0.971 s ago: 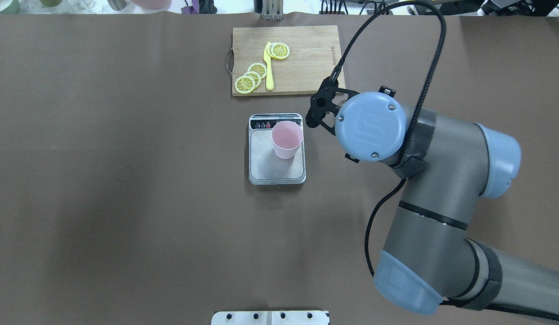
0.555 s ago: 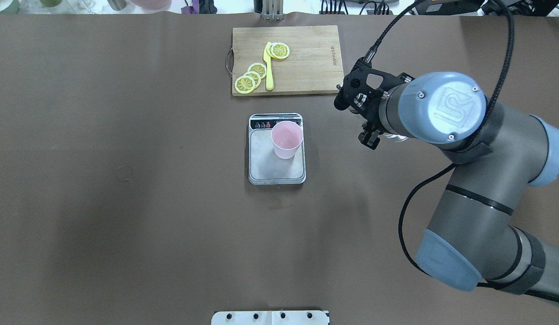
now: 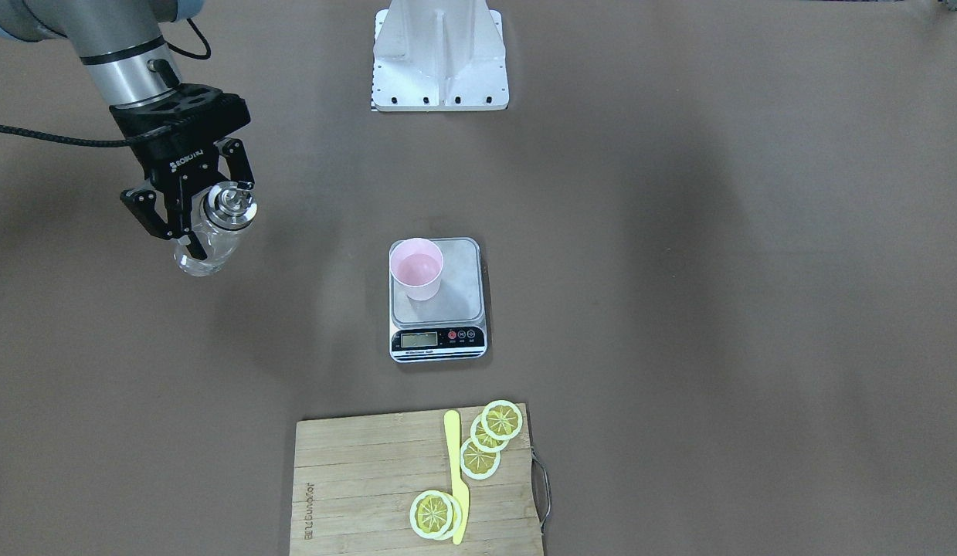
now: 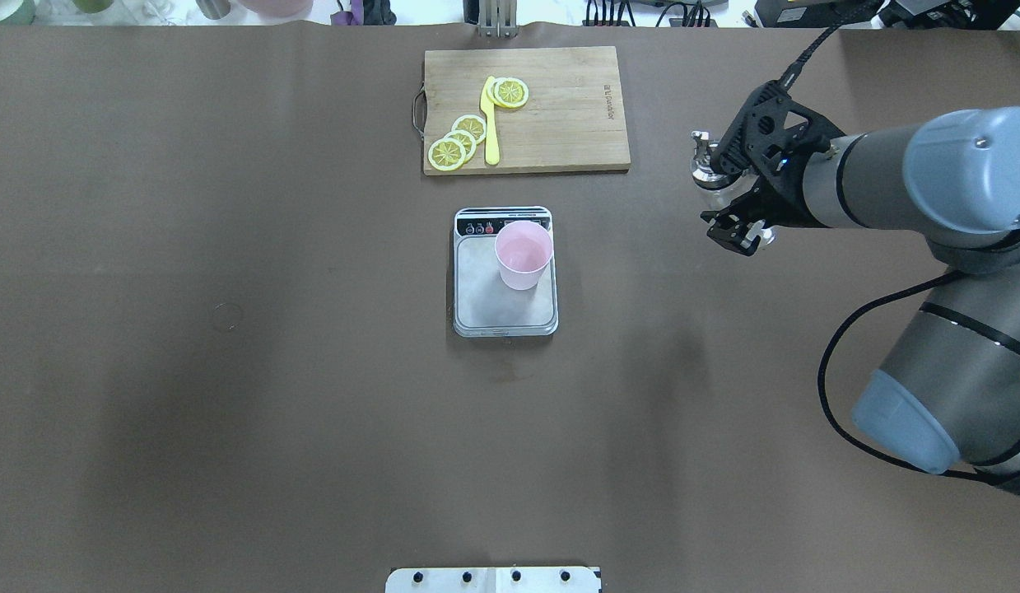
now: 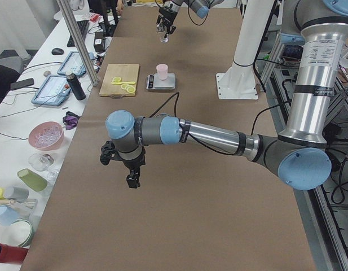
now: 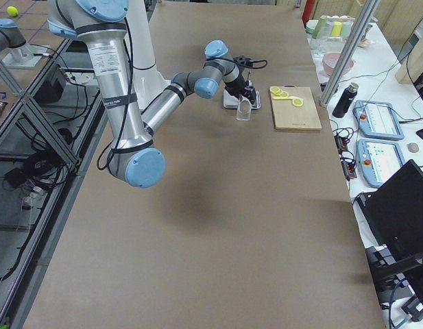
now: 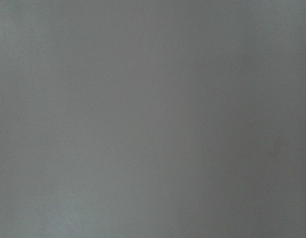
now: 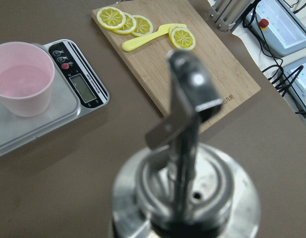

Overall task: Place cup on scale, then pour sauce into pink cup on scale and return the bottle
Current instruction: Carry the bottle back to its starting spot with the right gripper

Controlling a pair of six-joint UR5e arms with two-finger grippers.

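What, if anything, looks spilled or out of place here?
Nothing much. The cup stands upright on the scale, only off-centre; no puddle shows. The right gripper holds the bottle.

A: Was there any writing you could read?

B: One word for certain. My right gripper had "ROBOTIQ" in white letters across its black body. In the front-facing view it hung at ten o'clock from the scale.

A: And on the scale itself?

B: Its display was too small for me to make out digits, and the print by the buttons was only specks.

A: The board?

B: The cutting board, at six o'clock from the scale, bore a burnt-in brand word along its nine o'clock edge, but I could not spell it out.
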